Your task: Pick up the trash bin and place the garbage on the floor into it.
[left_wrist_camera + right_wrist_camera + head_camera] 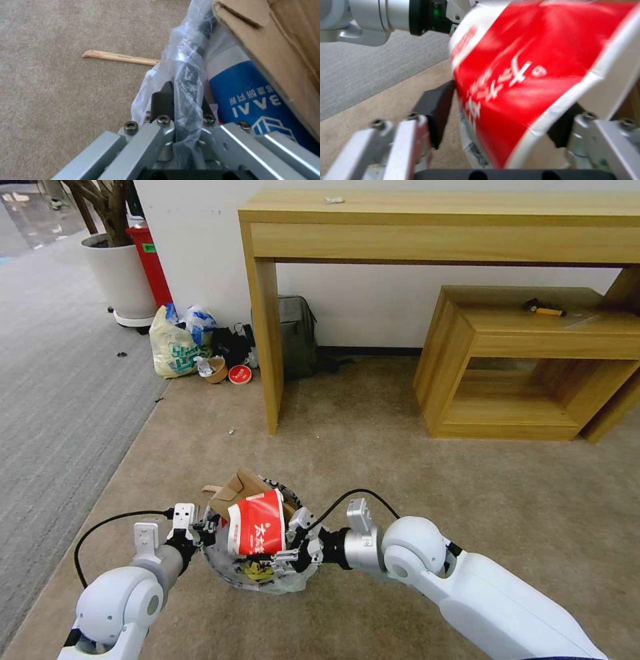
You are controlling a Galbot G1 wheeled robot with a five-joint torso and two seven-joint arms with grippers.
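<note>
The small round black trash bin [263,573], lined with a crinkly translucent whitish plastic bag printed in black with a yellow mark, hangs just above the flat beige short-pile carpet floor [400,473], between the two grippers. The left gripper [203,528] is at the bin's left edge, its dark fingers [162,101] pressed together on the rim and the bunched, glossy liner. Just beyond those fingers, inside the bin, lie a smooth blue paper cup with white lettering [256,100] and a stiff brown corrugated cardboard scrap [235,490] that sticks up past the far rim. The right gripper [293,543] reaches in from the bin's right side, over its mouth, with a red paper cup with white print and white rims [257,523] lying on its side between its fingers [435,110]; the jaws are spread about the cup's width, one dark pad against each side of it. A thin pale wooden stick [120,58] juts out from the bin's rim beyond the left gripper.

Farther off from both grippers, a light wood-grain console table [440,220] stands against a white wall, with a low open wooden shelf unit [527,360] under its right part. Right of the table's left leg sits a grey backpack [297,337], and left of it a yellow-green printed shopping bag [175,347]. Grey ribbed carpet [60,380] borders the beige carpet on the left.
</note>
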